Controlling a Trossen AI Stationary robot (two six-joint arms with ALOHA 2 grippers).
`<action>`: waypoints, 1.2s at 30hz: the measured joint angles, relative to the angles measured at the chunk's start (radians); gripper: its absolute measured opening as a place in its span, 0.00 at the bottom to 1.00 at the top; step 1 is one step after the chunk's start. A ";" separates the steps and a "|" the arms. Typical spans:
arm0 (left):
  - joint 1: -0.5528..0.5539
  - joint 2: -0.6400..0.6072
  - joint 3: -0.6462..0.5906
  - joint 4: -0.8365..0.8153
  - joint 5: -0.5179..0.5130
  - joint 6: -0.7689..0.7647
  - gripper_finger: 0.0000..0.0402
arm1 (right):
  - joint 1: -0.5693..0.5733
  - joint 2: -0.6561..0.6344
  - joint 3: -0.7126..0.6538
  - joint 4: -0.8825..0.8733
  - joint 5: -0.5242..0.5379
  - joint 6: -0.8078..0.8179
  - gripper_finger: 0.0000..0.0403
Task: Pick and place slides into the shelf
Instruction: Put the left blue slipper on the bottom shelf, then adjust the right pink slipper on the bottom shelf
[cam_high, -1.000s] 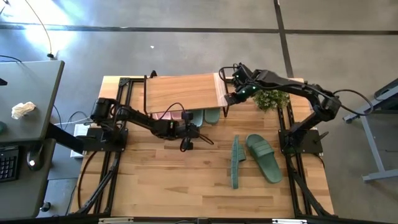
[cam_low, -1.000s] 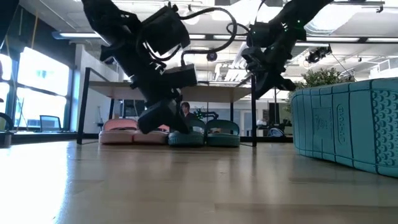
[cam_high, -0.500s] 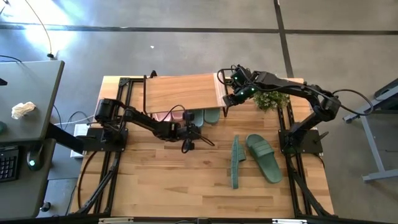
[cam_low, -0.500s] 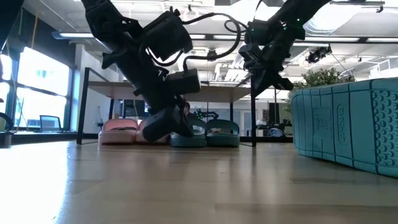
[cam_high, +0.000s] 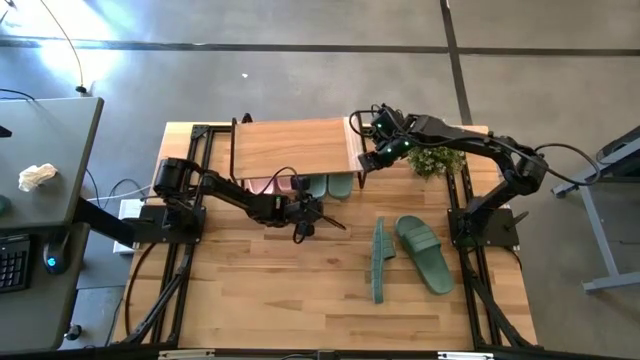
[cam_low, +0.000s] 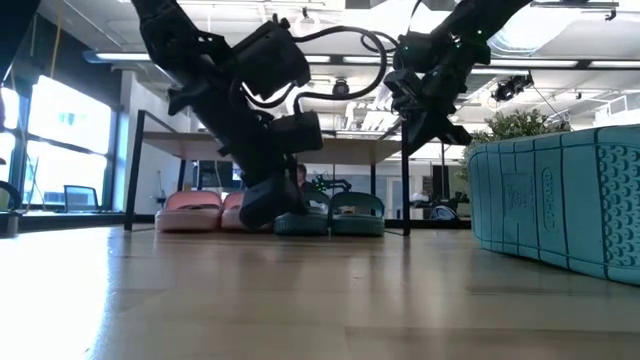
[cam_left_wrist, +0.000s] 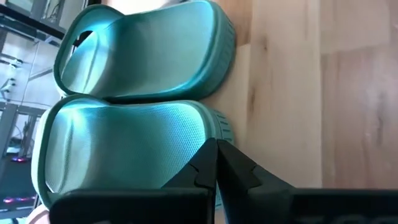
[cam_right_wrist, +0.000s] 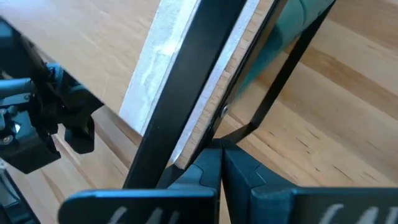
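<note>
Room: grey concrete floor around a wooden counter (cam_high: 260, 290); a dark desk (cam_high: 40, 160) with a crumpled white cloth (cam_high: 37, 176) stands off to one side.
Shelf: the shelf (cam_high: 290, 148) sits at the far edge of the counter, light plank top on a thin black frame.
Slides under the shelf: a light pink pair (cam_low: 205, 211) and a light green pair (cam_low: 335, 213) lie side by side below the plank, toes poking out toward the counter's middle.
Slides still out: two dark green slides lie on the open counter near the right arm's base, one flat (cam_high: 424, 253), the other (cam_high: 379, 260) tipped up on its edge just beside it.
Left gripper: the left gripper (cam_high: 320, 212) is low at the front of the shelf, just before the green pair; its fingers (cam_left_wrist: 214, 168) are pressed fully together and hold nothing, tips next to the nearer green slide.
Right gripper: the right gripper (cam_high: 362, 165) hangs at the shelf's right end by the black frame; its fingers (cam_right_wrist: 221, 165) are fully together too, empty.
Plant: a small green plant (cam_high: 437, 158) stands by the shelf's right end.
</note>
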 joint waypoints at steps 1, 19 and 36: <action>0.004 0.000 0.000 0.006 0.002 0.000 0.00 | 0.000 0.000 0.000 0.000 -0.001 -0.003 0.00; -0.080 0.000 0.007 0.002 -0.034 0.008 0.00 | 0.001 0.000 0.000 -0.002 0.004 -0.012 0.00; -0.212 0.008 0.123 -0.191 -0.082 0.098 0.00 | 0.000 0.000 0.000 -0.003 0.010 -0.033 0.00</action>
